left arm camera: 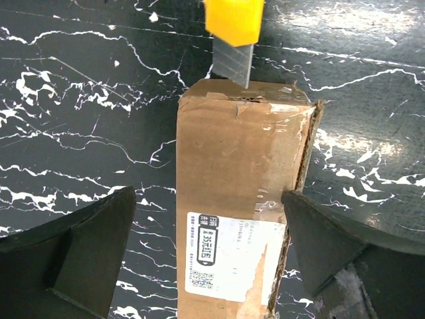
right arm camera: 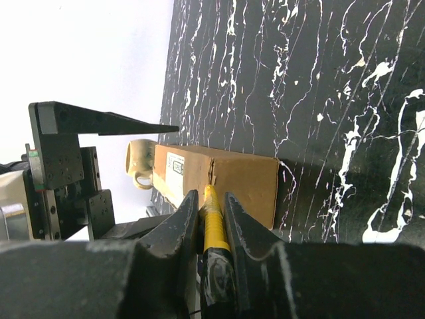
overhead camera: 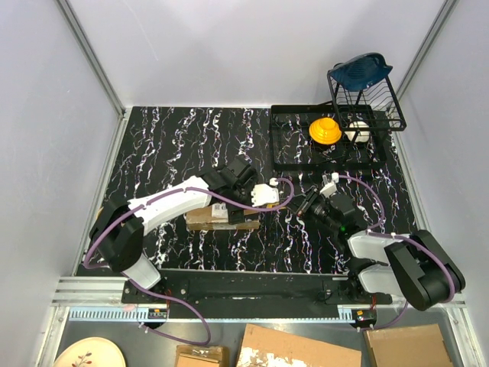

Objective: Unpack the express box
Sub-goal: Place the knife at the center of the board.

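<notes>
1. The express box (left arm camera: 239, 199) lies on the table (left arm camera: 80, 100), untouched, between the spread fingers of the left gripper (left arm camera: 206, 222).
2. The right gripper (right arm camera: 211, 216) pinches the knife (left arm camera: 234, 26), blade at the box's end.
3. Nothing holds the box, so a push could slide it away.

**Enclosure and surroundings**

Work surface: glossy black marble-pattern tabletop (overhead camera: 191, 145) with white veining. A pale glare lies on it in the left wrist view. 3 plain white panels close it in: back wall (overhead camera: 252, 53), left wall (overhead camera: 46, 153), right wall (overhead camera: 458, 138). 2 aluminium posts run up the back corners, left post (overhead camera: 92, 53) and right post (overhead camera: 424, 46). A black wire dish rack (overhead camera: 367, 99) stands in the far right corner, by a flat wire tray (overhead camera: 290, 145). An aluminium rail (overhead camera: 92, 287) runs along the near edge. Below it is grey floor (overhead camera: 153, 344) with cardboard pieces (overhead camera: 298, 352) and a floral plate (overhead camera: 88, 353). Light is even and diffuse.
</notes>
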Available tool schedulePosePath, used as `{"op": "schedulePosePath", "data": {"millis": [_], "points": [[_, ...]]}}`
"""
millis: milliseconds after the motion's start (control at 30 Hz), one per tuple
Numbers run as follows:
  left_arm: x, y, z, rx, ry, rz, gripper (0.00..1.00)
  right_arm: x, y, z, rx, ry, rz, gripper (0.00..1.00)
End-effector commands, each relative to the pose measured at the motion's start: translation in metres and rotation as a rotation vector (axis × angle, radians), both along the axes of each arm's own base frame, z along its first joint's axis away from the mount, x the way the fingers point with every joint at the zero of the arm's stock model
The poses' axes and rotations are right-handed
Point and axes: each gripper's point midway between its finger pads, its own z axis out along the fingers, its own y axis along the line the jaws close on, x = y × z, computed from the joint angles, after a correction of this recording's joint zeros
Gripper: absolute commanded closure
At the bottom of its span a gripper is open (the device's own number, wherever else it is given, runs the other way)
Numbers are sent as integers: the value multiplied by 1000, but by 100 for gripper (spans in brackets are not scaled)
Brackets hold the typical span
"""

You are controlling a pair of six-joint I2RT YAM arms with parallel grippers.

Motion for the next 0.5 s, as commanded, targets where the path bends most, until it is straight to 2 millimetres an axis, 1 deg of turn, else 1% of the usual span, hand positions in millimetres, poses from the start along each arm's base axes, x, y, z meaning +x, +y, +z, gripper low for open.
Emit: {"op": "schedulePosePath", "data": {"millis": [0, 100, 133, 167, 233, 300, 333, 367, 400, 433, 467], "points": [[-8, -6, 4, -6, 32, -68, 1, 4, 6, 21, 60, -67, 24, 100], [-3, -3, 9, 10, 16, -61, 1, 3, 7, 20, 66, -62, 35, 100], [4, -2, 18, 0, 2, -46, 1, 3, 6, 21, 65, -67, 31, 100], [2, 2, 21, 11, 19, -39, 1, 3, 6, 19, 55, -59, 30, 100], [7, 9, 30, 12, 10, -17, 1, 6, 5, 17, 22, -57, 29, 100], [10, 18, 33, 41, -13, 5, 1, 9, 3, 15, -13, -39, 20, 100], [15, 24, 39, 38, -33, 25, 1, 10, 2, 13, -39, -48, 20, 100], [21, 28, 42, 38, -55, 50, 1, 11, 0, 10, -70, -19, 13, 100], [24, 32, 43, 40, -64, 70, 1, 14, -4, 7, -98, -11, -12, 100], [24, 41, 39, 58, -65, 89, 1, 15, -8, 4, -140, -22, -19, 100], [29, 47, 37, 68, -96, 108, 1, 14, -12, 2, -172, -8, -30, 100]]}}
